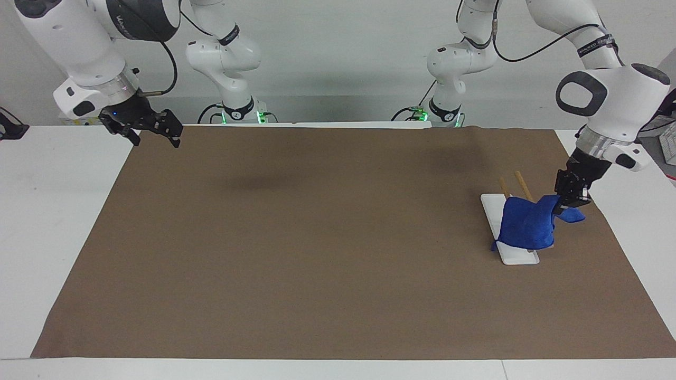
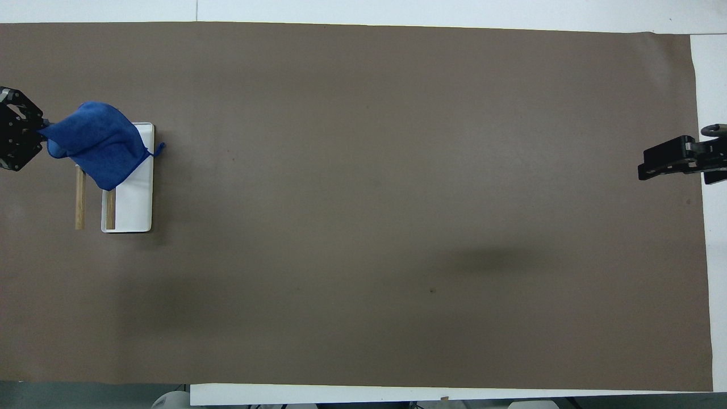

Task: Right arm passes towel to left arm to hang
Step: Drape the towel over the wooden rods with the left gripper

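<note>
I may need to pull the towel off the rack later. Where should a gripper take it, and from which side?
Probably the towel's raised corner, from the left arm's end, where the left gripper pinches it now: it stands clear of the rack.

The towel (image 1: pixel 527 226) (image 2: pixel 96 142) — a small bright blue cloth — is draped over a wooden rack (image 1: pixel 523 184) (image 2: pixel 80 199) on a white base (image 1: pixel 496 216) (image 2: pixel 136 204), at the left arm's end of the table. One corner is pinched in the left gripper (image 1: pixel 566 200) (image 2: pixel 34 133); a short loop tail (image 1: pixel 494 247) (image 2: pixel 158 147) hangs from another corner — toward the table's middle.
</note>
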Motion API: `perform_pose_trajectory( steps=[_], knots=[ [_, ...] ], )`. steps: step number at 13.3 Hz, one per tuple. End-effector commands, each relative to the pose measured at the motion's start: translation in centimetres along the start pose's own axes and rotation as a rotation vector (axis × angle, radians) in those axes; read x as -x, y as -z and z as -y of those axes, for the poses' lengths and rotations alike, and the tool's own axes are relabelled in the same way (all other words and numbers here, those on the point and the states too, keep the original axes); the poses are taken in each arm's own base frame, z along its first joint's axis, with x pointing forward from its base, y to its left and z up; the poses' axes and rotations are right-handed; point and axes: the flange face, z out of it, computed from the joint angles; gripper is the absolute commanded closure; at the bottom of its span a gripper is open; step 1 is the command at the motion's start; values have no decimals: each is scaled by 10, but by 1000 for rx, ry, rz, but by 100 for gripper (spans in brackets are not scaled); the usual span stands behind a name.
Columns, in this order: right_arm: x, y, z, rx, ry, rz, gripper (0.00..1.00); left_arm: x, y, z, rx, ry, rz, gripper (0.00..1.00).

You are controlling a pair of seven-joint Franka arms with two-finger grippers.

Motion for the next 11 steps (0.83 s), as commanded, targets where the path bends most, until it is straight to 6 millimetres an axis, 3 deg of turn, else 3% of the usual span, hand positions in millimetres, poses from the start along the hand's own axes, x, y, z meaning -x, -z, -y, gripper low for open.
perform_pose_trajectory(
  steps=[1, 5, 6, 7, 11],
  knots=[
    [1, 0, -5, 13, 15, 6, 0, -3, 6, 6, -34, -17, -21, 97],
    [1, -1, -5, 13, 15, 8, 0, -19, 3, 27, -58, -65, -20, 90],
    [1, -1, -5, 13, 15, 8, 0, -19, 3, 28, -66, -62, -14, 61],
    [1, -1, -5, 13, 15, 8, 0, -18, 3, 29, -76, -63, -9, 1],
    [0, -1, -5, 13, 15, 8, 0, -30, 16, 31, -154, -171, -39, 0]
  ],
)
